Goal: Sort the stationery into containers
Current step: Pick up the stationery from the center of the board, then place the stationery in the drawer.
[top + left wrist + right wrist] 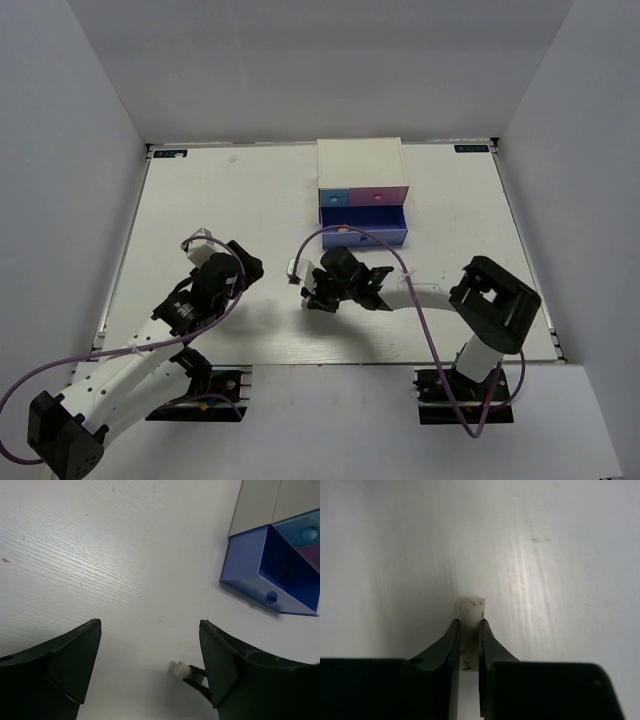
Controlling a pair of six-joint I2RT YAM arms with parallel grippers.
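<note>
My right gripper (pixel 469 625) is shut on a small pinkish-white eraser block (pixel 471 608), which sticks out past the fingertips just above the white table. The top view shows this gripper (pixel 300 272) with the eraser (pixel 293 268) left of centre, in front of the drawer unit (pixel 360 162). The unit's purple-blue drawer (pixel 362 226) is pulled open; the light blue (pixel 335 197) and pink (pixel 378 196) drawers are shut. My left gripper (pixel 248 266) is open and empty, just left of the eraser (pixel 178 668). No markers are in view.
The open purple-blue drawer (pixel 270 570) with its knob (pixel 271 597) lies at the upper right of the left wrist view. White walls enclose the table (pixel 230 200) on three sides. The right arm's purple cable (pixel 400 262) loops in front of the drawer.
</note>
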